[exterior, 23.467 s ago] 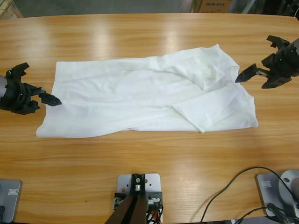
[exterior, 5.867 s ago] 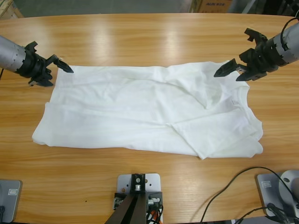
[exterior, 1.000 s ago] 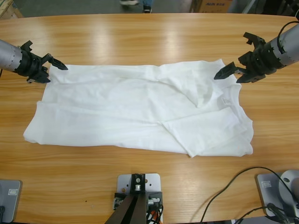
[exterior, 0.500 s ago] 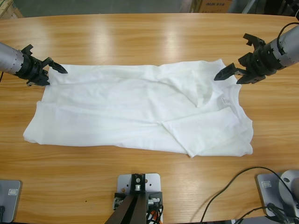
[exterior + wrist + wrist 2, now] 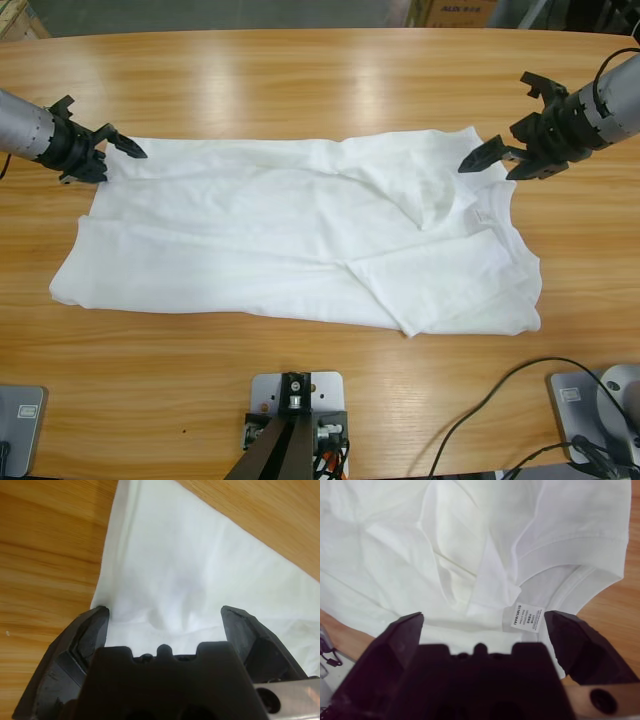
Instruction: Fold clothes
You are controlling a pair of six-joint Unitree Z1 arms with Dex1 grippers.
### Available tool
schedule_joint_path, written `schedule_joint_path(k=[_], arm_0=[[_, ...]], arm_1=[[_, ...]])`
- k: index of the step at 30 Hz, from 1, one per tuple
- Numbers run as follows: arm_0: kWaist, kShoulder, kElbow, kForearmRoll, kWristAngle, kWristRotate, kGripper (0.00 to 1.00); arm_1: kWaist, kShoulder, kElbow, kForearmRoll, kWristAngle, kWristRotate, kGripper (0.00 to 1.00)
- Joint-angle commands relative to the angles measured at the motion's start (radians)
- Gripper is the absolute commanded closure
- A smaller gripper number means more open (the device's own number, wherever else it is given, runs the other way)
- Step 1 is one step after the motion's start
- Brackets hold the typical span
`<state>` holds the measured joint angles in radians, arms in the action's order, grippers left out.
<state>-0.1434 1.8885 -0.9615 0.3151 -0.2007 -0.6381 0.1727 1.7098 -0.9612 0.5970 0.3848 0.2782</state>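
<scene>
Currently thin white soft-fabric T-shirt (image 5: 300, 235) lies flat-ish on glossy wooden table (image 5: 320, 70), long axis running left-right, collar end w/ small printed tag (image 5: 526, 617) toward right side, creases + a folded-over flap there. Left gripper (image 5: 112, 147) at shirt's upper-left corner, jaws spread wide, cloth between them. Right gripper (image 5: 490, 158) at collar edge, jaws also wide, nothing held.

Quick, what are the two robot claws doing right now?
Left gripper: jaws open, over a corner of the white T-shirt, holding nothing.
Right gripper: jaws open, above the collar, holding nothing.
</scene>
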Motion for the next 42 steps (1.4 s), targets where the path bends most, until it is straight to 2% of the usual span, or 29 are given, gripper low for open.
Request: schedule_joint_path(k=[1,4,5,8,12,15,17,24,29,30,32,33,34,42], arm_0=[[-0.012,0.098,0.021,-0.017,0.021,-0.003,0.138],[-0.009,0.089,0.030,-0.018,0.024,-0.003,0.140],[-0.009,0.082,0.033,-0.018,0.024,-0.003,0.207],[-0.006,0.062,0.039,-0.018,0.029,0.000,0.636],[-0.005,0.056,0.044,-0.018,0.030,0.003,0.917],[-0.005,0.045,0.053,-0.019,0.031,0.003,0.928],[-0.003,0.035,0.060,-0.019,0.033,0.003,1.000],[0.007,-0.031,0.095,-0.016,0.038,0.006,1.000],[0.072,-0.135,0.113,-0.013,0.054,0.066,0.992],[0.081,-0.148,0.109,-0.007,0.053,0.078,0.828],[0.091,-0.157,0.086,0.019,0.048,0.106,0.429],[0.094,-0.156,0.074,0.036,0.041,0.113,0.284],[0.096,-0.157,0.070,0.042,0.035,0.115,0.215],[0.082,-0.142,0.083,0.045,0.003,0.113,0.194]], arm_1=[[0.004,-0.022,0.032,-0.009,-0.015,-0.010,0.023],[0.004,-0.024,0.034,-0.009,-0.017,-0.010,0.023],[0.004,-0.025,0.035,-0.009,-0.017,-0.011,0.023],[0.004,-0.027,0.036,-0.009,-0.017,-0.011,0.023],[0.004,-0.030,0.038,-0.009,-0.017,-0.010,0.023],[0.004,-0.032,0.038,-0.009,-0.017,-0.011,0.023],[0.005,-0.032,0.038,-0.011,-0.017,-0.011,0.023],[0.007,-0.030,0.039,-0.012,-0.017,-0.011,0.023],[0.010,-0.029,0.044,-0.021,-0.017,-0.010,0.023],[0.010,-0.029,0.044,-0.022,-0.015,-0.010,0.023],[0.011,-0.033,0.044,-0.022,-0.015,-0.011,0.023],[0.012,-0.035,0.045,-0.022,-0.015,-0.010,0.023],[0.013,-0.038,0.045,-0.022,-0.014,-0.011,0.023],[0.013,-0.050,0.050,-0.022,-0.009,-0.010,0.023]])
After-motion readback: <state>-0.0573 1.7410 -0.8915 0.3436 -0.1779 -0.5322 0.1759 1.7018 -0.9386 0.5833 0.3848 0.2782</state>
